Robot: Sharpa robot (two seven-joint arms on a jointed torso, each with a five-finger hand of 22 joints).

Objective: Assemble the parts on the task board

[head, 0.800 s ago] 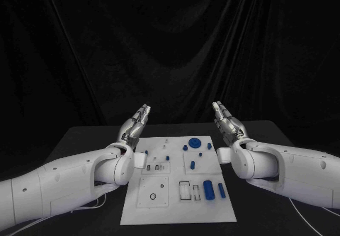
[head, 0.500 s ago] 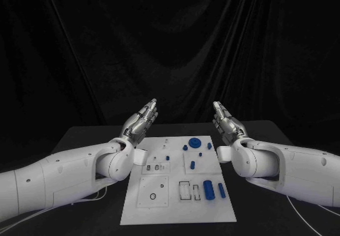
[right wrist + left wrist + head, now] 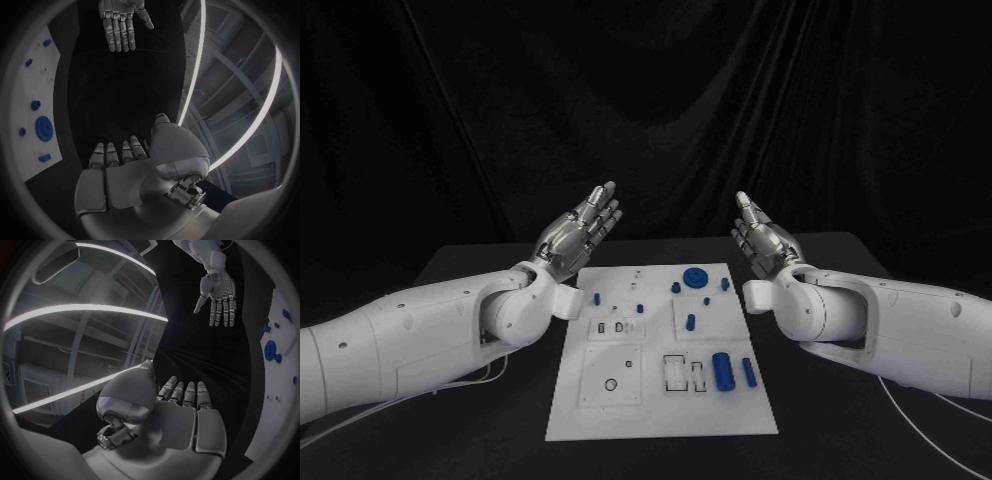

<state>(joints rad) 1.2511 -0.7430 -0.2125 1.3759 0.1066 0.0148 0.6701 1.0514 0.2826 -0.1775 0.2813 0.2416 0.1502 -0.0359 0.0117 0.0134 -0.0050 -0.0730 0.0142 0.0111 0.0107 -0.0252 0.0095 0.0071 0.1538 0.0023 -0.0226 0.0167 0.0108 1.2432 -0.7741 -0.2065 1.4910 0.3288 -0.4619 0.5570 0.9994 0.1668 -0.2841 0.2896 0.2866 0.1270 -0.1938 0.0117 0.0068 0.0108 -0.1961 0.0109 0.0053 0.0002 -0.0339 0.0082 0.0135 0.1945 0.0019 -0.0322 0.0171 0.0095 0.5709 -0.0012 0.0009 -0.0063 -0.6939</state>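
The white task board [image 3: 661, 410] lies in the middle of the black table. On it are several blue parts: a round gear [image 3: 692, 279] at the far end, a thick cylinder [image 3: 723, 371] and a thin rod [image 3: 749, 373] near the front right. My left hand [image 3: 580, 232] is raised above the board's far left corner, fingers straight and apart, holding nothing. My right hand [image 3: 762, 240] is raised above the far right corner, also flat and empty. The left wrist view shows the right hand [image 3: 217, 295] opposite and the board's edge [image 3: 275, 390]. The right wrist view shows the left hand [image 3: 122, 22].
The black table [image 3: 473, 270] extends past the board on both sides. A dark curtain hangs behind the table. Thin white cables [image 3: 920, 415] trail along the table beside the right arm.
The left hand has lifted and turned slightly; it has moved right and opened its palm more toward the centre. The head view has shifted a little, so the board sits higher.
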